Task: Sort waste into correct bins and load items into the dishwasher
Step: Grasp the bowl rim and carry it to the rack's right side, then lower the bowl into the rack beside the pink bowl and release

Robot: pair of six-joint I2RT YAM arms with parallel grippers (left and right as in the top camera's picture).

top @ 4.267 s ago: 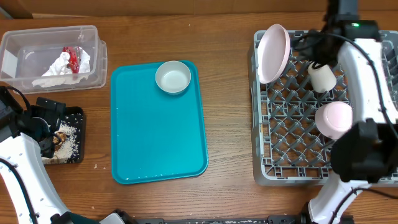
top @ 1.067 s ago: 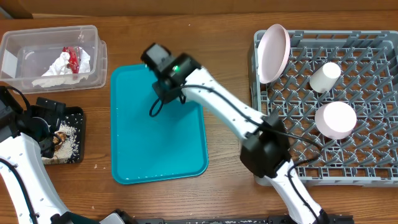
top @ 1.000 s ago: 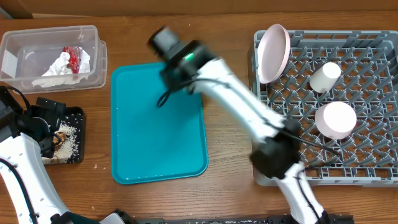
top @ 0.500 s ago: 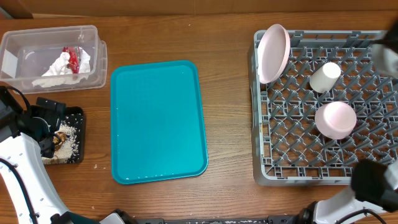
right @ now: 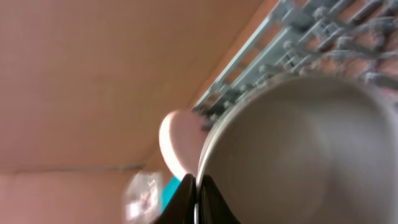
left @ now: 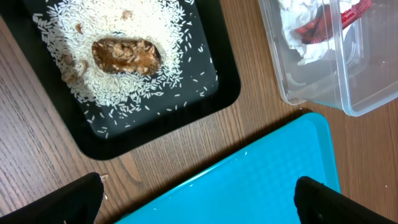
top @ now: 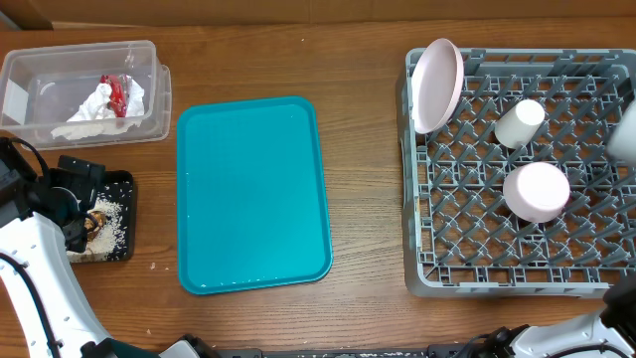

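My right gripper (right: 198, 186) is shut on the rim of the pale grey bowl (right: 311, 155), held over the grey dish rack (right: 298, 31). In the overhead view only a pale blur (top: 626, 134) shows at the rack's right edge. The rack (top: 447, 268) holds the upright pinkish plate (top: 437, 85), the white cup (top: 519, 123) and the upturned pinkish bowl (top: 537, 191). My left gripper (left: 199, 202) is open and empty, hovering by the black tray (left: 205, 93) with the rice (left: 155, 31) and brown lump (left: 126, 55). The clear tub (top: 40, 124) holds the napkin (top: 94, 104) and red wrapper (top: 119, 91).
The flat teal tray (top: 253, 194) lies between the bins and the rack with nothing on it. The black tray (top: 121, 249) sits at the left edge under my left arm (top: 30, 249). A few rice grains lie on the wood beside it.
My right arm has carried the grey bowl off the teal tray and across to the right side of the rack. The left arm has not moved.
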